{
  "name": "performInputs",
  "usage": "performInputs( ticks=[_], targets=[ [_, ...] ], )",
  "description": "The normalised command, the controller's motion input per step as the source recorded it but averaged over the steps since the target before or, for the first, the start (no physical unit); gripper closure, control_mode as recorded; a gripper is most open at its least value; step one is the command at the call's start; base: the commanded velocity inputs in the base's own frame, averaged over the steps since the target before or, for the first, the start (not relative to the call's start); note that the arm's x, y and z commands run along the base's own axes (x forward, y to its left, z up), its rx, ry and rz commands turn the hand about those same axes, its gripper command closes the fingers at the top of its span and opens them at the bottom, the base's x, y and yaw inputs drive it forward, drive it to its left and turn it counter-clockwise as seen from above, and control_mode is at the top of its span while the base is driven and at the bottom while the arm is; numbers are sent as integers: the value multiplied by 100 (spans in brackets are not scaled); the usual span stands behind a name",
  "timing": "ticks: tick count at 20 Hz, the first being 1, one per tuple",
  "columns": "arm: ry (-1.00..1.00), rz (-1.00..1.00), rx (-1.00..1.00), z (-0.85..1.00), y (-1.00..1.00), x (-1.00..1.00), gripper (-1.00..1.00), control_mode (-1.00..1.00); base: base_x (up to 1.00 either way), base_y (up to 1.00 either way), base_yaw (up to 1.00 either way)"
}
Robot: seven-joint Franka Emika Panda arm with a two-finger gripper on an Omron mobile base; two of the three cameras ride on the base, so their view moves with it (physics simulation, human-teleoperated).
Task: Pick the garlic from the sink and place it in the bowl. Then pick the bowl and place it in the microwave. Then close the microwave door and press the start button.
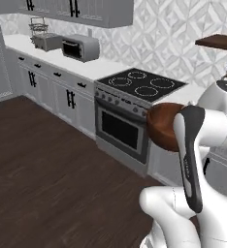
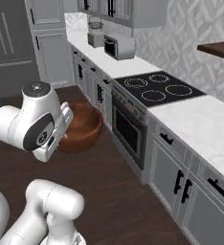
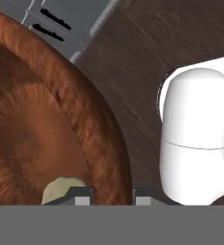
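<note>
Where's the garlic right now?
The garlic lies inside the wooden bowl, low in the hand view beside the gripper, which grips the bowl's rim above the wood floor.

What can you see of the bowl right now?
The bowl is round, deep, glossy reddish-brown wood with visible grain. It is off the counter, carried above the dark wood floor in front of the oven. The fingers straddle its rim, one inside, one outside. The cream garlic lies inside, by the inner finger.

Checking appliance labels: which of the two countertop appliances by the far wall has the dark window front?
The nearer one, the microwave: grey box with dark window. The other, behind it, is a smaller grey unit under a wire rack.
</note>
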Motion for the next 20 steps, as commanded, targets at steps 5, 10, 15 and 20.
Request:
performInputs(
  ticks=[5,10,15,20],
  targets=[
    [0,0,0,0,0,0,100,100,10,-23,68],
    [0,0,0,0,0,0,100,100,50,-49,45],
    [0,0,0,0,0,0,100,100,95,-49,30],
    [0,0,0,0,0,0,100,100,100,-7,42]
  ],
)
